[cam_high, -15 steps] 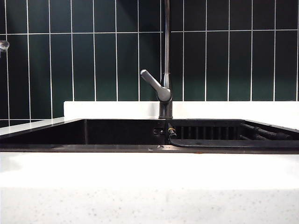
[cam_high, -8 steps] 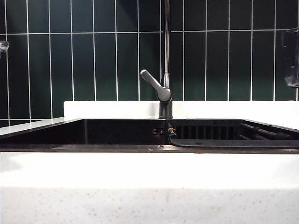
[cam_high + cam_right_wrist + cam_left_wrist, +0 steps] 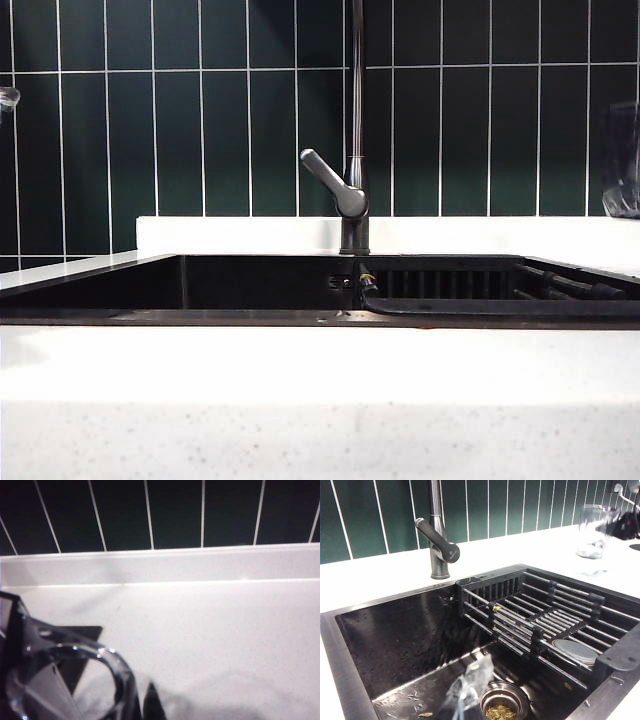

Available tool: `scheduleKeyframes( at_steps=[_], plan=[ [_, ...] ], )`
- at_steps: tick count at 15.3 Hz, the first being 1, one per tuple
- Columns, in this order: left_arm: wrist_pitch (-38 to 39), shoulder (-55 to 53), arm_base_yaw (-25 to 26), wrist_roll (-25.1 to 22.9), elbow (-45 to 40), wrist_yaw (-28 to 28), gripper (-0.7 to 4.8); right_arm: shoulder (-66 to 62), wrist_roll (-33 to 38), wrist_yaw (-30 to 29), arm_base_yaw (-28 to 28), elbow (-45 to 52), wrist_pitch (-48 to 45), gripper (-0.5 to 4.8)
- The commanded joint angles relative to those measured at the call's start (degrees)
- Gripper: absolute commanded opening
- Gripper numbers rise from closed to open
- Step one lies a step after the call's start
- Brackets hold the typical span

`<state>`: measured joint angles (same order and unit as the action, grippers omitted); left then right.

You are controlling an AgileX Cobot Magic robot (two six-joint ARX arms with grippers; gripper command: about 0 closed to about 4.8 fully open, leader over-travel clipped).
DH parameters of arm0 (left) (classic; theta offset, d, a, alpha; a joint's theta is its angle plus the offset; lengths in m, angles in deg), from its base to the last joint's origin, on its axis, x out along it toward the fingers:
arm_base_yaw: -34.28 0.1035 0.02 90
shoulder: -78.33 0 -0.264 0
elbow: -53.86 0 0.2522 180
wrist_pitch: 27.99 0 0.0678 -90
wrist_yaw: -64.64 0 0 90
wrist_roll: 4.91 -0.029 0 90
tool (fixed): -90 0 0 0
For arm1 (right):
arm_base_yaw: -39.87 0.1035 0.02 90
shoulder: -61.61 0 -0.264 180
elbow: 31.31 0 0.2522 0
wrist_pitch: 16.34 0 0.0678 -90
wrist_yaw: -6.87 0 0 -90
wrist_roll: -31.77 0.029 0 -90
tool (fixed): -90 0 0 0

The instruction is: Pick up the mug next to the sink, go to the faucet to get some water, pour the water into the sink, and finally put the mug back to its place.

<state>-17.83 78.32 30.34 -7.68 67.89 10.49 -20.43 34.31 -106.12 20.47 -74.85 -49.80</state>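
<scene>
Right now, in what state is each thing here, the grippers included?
mug, upright, held by the right gripper over the counter beside the sink; water inside cannot be told.
right gripper, shut on the mug.
left gripper, shut, empty, over the sink.
faucet, no water running.
sink, no standing water; rack across one side, debris in the drain strainer.

Mug (image 3: 622, 160) lower at right edge

Level, low exterior view facing faucet (image 3: 352, 190); left wrist steeply over sink (image 3: 350, 645); right wrist close above counter (image 3: 225, 630)
</scene>
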Motion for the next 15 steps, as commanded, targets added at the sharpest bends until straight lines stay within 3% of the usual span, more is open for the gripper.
scheduleKeyframes(
  at_steps=[1, 15],
  plan=[
    [-0.39, -0.02, 0.07, -0.02, 0.17, 0.22, -0.03, -3.58, 0.02, -0.13, -0.13, -0.44, -5.07, -0.06],
    [-0.39, -0.02, 0.07, -0.22, 0.15, 1.03, -0.03, -11.61, 0.02, -1.4, 0.02, -0.5, -9.79, -0.06]
  ],
)
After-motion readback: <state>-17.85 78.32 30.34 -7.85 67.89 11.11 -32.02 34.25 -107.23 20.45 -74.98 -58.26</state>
